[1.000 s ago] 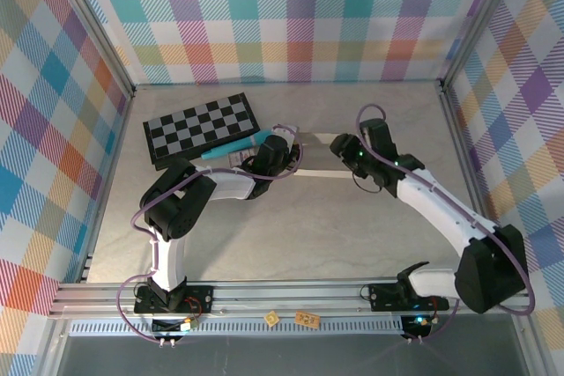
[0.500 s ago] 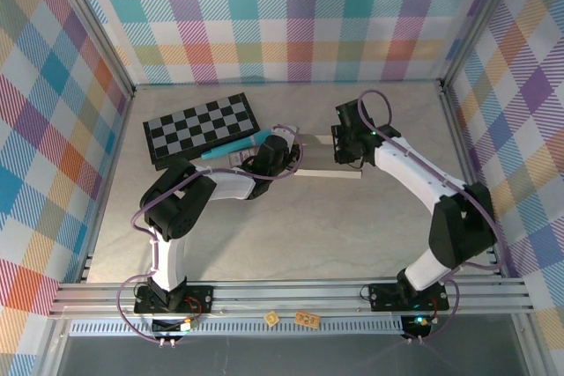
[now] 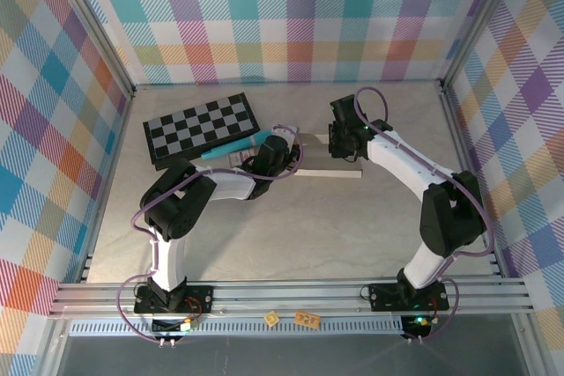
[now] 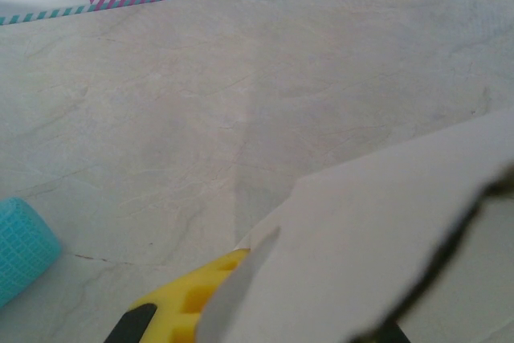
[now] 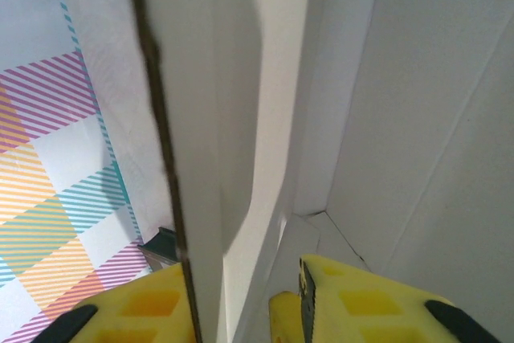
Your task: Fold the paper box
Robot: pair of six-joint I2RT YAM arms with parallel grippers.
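The paper box point(image 3: 328, 173) lies partly folded on the table's far middle, a white card sheet with raised flaps. My left gripper point(image 3: 289, 154) holds its left end. In the left wrist view a white flap point(image 4: 377, 222) covers most of the left gripper point(image 4: 305, 311), and one yellow finger point(image 4: 181, 307) pokes out beneath it. My right gripper point(image 3: 339, 143) is at the box's far right edge. In the right wrist view the right gripper point(image 5: 241, 295) straddles an upright card wall point(image 5: 201, 118). A gap still shows beside its right finger point(image 5: 369, 303).
A black-and-grey checkerboard point(image 3: 201, 128) lies at the far left. A teal cylinder point(image 3: 236, 145) rests between it and the left gripper, and appears as a teal cylinder point(image 4: 24, 247) in the left wrist view. Two small printed cards point(image 3: 307, 316) sit on the front rail. Plaid walls enclose the table.
The right arm swung left and away from me to the box's far edge, and its jaws narrowed around a card wall. The left arm stayed still.
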